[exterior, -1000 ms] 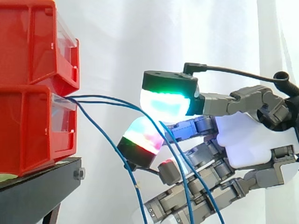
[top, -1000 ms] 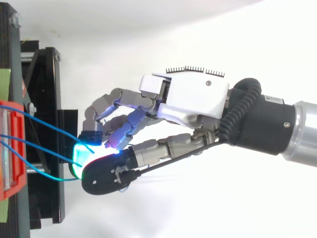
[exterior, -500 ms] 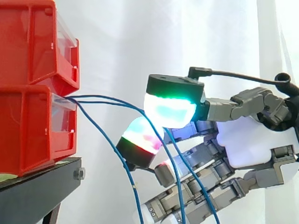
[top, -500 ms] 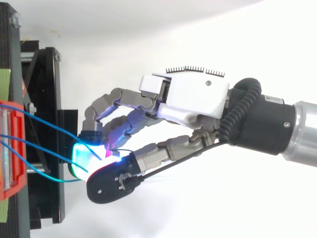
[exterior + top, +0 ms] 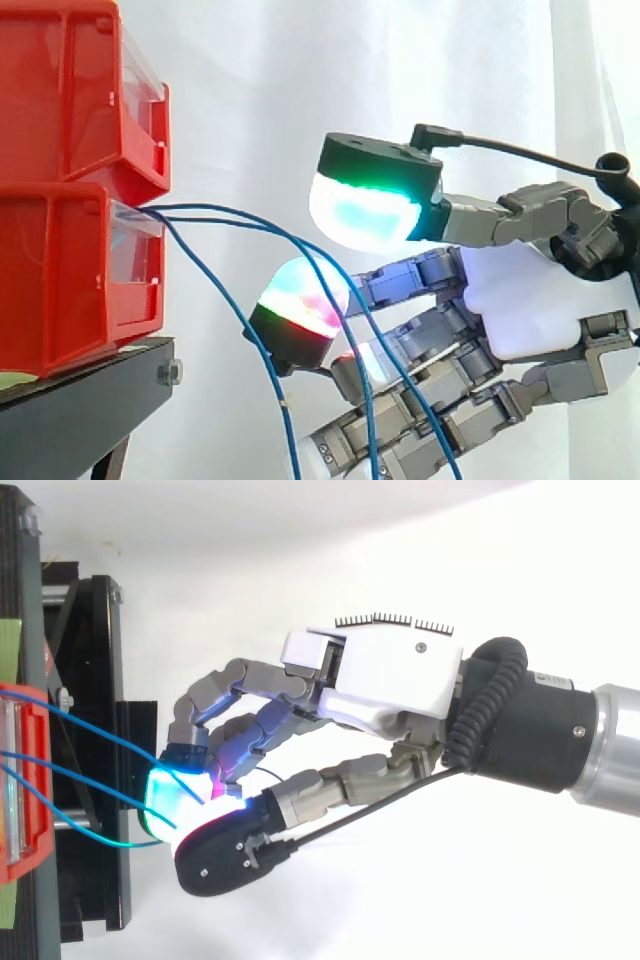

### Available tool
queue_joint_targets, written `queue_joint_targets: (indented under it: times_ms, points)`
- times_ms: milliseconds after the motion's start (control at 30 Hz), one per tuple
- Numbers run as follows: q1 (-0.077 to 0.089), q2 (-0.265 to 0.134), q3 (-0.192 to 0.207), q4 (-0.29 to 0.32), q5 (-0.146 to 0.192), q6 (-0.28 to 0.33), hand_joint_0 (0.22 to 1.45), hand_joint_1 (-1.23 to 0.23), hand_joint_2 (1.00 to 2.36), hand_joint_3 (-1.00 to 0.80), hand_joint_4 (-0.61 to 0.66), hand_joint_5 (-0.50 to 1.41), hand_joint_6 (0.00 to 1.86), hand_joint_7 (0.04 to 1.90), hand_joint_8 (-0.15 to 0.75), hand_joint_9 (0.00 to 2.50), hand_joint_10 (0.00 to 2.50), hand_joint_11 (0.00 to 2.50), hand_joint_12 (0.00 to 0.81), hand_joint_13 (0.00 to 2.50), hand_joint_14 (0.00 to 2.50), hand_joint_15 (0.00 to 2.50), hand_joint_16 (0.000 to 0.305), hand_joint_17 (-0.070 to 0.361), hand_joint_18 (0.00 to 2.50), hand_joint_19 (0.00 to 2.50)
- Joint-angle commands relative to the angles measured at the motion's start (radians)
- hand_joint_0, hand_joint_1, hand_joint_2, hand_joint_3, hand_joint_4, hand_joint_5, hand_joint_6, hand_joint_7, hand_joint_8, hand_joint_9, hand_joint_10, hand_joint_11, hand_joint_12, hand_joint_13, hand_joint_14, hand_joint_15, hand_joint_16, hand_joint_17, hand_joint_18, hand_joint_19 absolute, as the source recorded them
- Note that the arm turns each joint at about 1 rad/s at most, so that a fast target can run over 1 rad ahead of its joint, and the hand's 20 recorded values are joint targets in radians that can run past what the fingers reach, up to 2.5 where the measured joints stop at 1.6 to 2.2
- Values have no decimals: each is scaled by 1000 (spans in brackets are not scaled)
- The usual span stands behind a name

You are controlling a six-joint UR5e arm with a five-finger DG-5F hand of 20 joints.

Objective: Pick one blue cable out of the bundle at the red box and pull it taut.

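Pads (image 5: 175,795) overlap from above; sideways, hand (image 5: 520,300) gapes with blue cables (image 5: 200,210) between.

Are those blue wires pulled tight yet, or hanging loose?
Loose: the blue cables arc out of the red bin and droop down past the hand, none of them straight.

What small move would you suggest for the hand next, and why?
Probably close the fingers on one blue cable: the cables leave the red box and sag through the open gap between thumb and fingers, with nothing pinched yet.
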Motion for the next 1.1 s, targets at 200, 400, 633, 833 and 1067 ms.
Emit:
queue_joint_targets:
  times_ms: [200,400,633,833,1067]
  points:
    - [0,0,1,0,-1,0,590,-679,1000,-500,21,-189,920,925,322,966,11,1116,396,561,9,292,53,119,545,219]
    - [0,2,1,0,-1,0,698,-745,1012,-348,-68,-198,956,982,317,995,8,1147,387,607,10,296,51,116,601,176]
    - [0,0,1,0,0,0,807,-831,1000,-500,-54,-223,975,946,294,958,7,1130,382,612,10,296,51,115,597,161]
    - [0,0,1,0,-3,0,551,-868,1000,-500,35,-208,955,868,309,976,7,1139,393,632,10,324,53,119,623,182]
    - [0,0,-1,0,-4,0,422,-634,1000,-500,63,-173,933,887,379,1039,2,1134,448,648,9,334,64,144,664,217]
